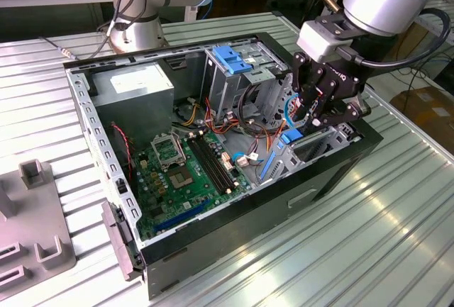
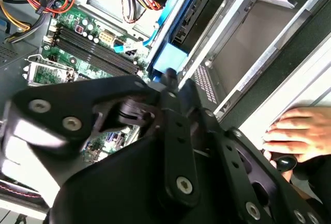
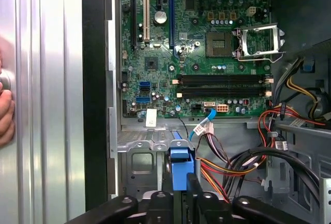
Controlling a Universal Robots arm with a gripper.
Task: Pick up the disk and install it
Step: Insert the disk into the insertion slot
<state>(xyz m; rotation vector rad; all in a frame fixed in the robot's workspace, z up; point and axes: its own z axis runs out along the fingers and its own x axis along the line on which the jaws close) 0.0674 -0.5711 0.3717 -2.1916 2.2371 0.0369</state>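
My gripper [image 3: 181, 187] is closing on the blue end of the disk [image 3: 181, 163] — jaws on either side of the bracket's tab, as both wrist views show. The disk stands on edge down in the sheet-metal drive bay [image 3: 138, 158], at the corner of the computer case [image 1: 213, 236] on the exterior view's right, just beside the motherboard [image 3: 196, 53].

I judge it dense and rigid for its size. The plastic bracket will flex, though, and the drive inside dislikes knocks, so the grip belongs squarely on the bracket's stiff end, not on the flat faces.

Room is tight: the bay walls stand close on both sides, and a tangle of power cables [image 3: 232, 164] lies near my fingers. Outside the case wall a person's hand [image 2: 292, 131] rests on the ribbed table [image 1: 397, 201] — apart from the disk.
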